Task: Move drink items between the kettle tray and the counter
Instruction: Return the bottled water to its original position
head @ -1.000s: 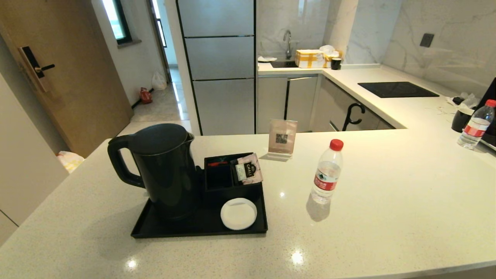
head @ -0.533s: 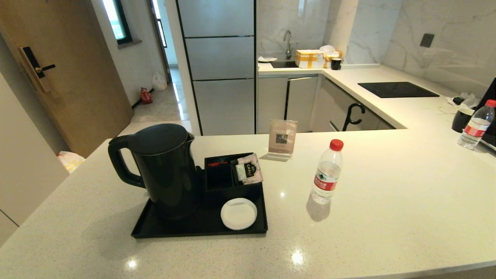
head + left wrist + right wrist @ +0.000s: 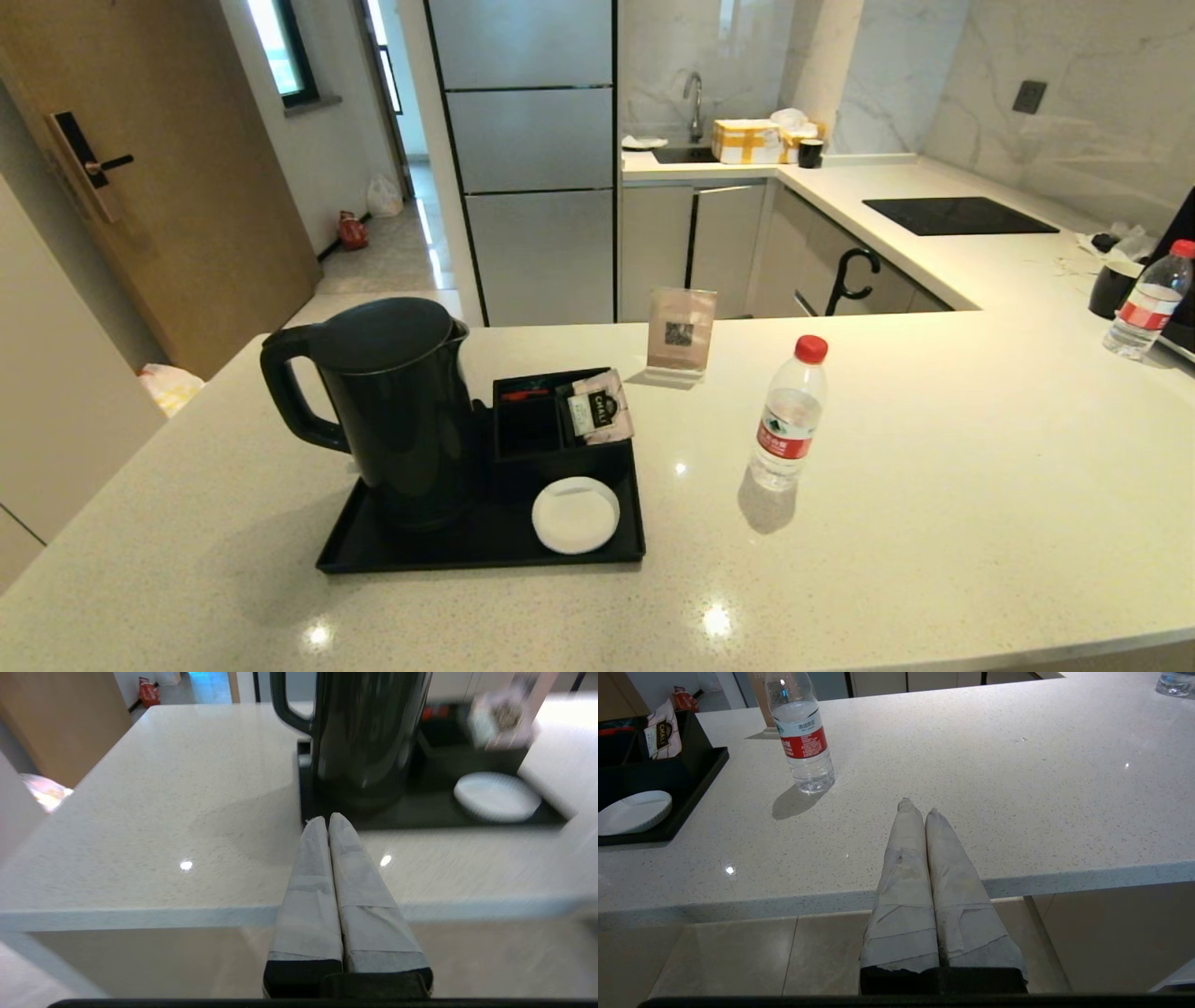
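Observation:
The tall black kettle (image 3: 397,411) stands on the left part of the black tray (image 3: 476,551), beside the compartment box (image 3: 551,425) and the white coaster (image 3: 575,514). A clear water bottle (image 3: 789,415) with red cap stands upright on the speckled counter (image 3: 934,485), right of the tray. Neither arm shows in the head view. My left gripper (image 3: 328,817) is shut and empty, held off the counter's front edge, facing the kettle (image 3: 369,737). My right gripper (image 3: 917,807) is likewise shut and empty near the front edge, with the bottle (image 3: 801,732) farther in and toward the tray (image 3: 668,793).
A pale sachet (image 3: 597,408) leans in the compartment box. A small card stand (image 3: 680,336) sits behind the tray. At the far right stand a second bottle (image 3: 1146,301) and a black mug (image 3: 1111,287). A black cooktop panel (image 3: 952,216) lies on the back counter.

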You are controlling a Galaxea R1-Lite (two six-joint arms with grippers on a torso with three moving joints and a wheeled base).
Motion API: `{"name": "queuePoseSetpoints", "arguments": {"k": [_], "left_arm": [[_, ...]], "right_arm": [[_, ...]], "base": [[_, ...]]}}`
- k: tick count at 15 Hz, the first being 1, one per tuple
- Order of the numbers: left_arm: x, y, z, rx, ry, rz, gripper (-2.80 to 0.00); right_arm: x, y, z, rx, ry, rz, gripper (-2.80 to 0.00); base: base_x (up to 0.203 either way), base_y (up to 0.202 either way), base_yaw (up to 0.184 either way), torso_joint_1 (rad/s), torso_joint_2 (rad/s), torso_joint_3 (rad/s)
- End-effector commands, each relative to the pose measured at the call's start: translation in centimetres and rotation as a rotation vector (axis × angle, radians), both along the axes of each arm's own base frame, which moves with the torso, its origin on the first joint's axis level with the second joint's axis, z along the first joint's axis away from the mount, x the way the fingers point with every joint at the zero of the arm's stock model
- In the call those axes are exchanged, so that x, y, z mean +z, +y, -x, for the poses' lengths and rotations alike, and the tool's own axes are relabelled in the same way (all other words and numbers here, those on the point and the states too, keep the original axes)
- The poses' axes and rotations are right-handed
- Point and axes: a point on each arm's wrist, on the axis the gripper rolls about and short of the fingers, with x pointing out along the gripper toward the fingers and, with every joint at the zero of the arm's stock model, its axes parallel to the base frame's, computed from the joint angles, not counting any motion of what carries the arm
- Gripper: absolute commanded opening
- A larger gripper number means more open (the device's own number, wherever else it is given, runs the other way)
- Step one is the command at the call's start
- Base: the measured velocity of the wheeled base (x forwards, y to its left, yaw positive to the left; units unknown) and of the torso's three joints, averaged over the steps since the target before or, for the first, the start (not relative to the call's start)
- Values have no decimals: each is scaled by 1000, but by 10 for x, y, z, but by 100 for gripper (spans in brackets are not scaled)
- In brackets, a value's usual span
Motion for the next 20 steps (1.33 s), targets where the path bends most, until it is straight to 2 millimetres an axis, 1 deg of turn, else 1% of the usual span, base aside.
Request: {"name": "queuePoseSetpoints", "arguments": {"k": [1,6,9,20], "left_arm": [[-2,0,0,-5,14,-67,-280],[-2,0,0,-5,14,-73,-280],[-2,0,0,-1,10,-13,-280],[-2,0,0,-1,10,-12,-280]], "right_arm": [[0,0,0,0,1,0,-280],[0,0,0,-1,1,0,-280],[0,0,0,0,1,0,-280],[0,0,0,5,7,14,-280]], "base": [[0,0,0,0,0,0],[0,0,0,0,0,0],[0,0,0,0,0,0],[0,0,0,0,0,0]]}}
